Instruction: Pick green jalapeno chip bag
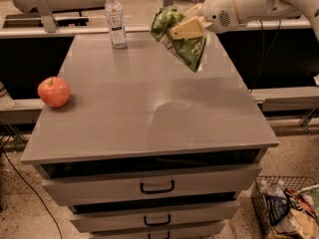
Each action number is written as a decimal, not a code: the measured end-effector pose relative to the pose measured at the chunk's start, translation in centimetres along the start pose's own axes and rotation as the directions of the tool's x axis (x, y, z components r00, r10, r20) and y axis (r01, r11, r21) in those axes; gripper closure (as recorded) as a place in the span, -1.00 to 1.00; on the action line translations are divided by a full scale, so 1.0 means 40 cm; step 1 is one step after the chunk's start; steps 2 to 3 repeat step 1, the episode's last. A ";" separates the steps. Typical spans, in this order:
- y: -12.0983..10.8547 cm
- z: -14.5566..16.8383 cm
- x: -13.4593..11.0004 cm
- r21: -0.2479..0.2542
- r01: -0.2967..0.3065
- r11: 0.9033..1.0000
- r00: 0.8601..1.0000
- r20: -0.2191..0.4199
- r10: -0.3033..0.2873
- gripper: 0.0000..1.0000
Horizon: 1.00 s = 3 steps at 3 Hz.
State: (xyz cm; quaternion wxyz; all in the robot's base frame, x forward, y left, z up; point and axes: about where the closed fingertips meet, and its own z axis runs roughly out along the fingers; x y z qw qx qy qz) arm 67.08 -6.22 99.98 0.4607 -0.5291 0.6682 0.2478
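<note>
The green jalapeno chip bag (185,43) is a crinkly light-green foil bag hanging in the air above the far right part of the grey cabinet top (149,103). My gripper (180,28) is shut on the bag's upper part, its tan fingers (187,29) pinching it, with the bag's lower corner dangling free above the surface. The white arm comes in from the upper right.
A red apple (54,91) sits at the left edge of the top. A clear water bottle (115,19) stands at the far edge. Drawers with black handles (157,187) are below. A wire basket of packets (289,208) stands on the floor at lower right.
</note>
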 end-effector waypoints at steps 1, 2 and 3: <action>0.007 0.003 -0.015 -0.009 0.000 1.000 1.000 0.017 0.000 1.00; 0.007 0.003 -0.015 -0.009 0.000 1.000 1.000 0.017 0.000 1.00; 0.007 0.003 -0.015 -0.009 0.000 1.000 1.000 0.017 0.000 1.00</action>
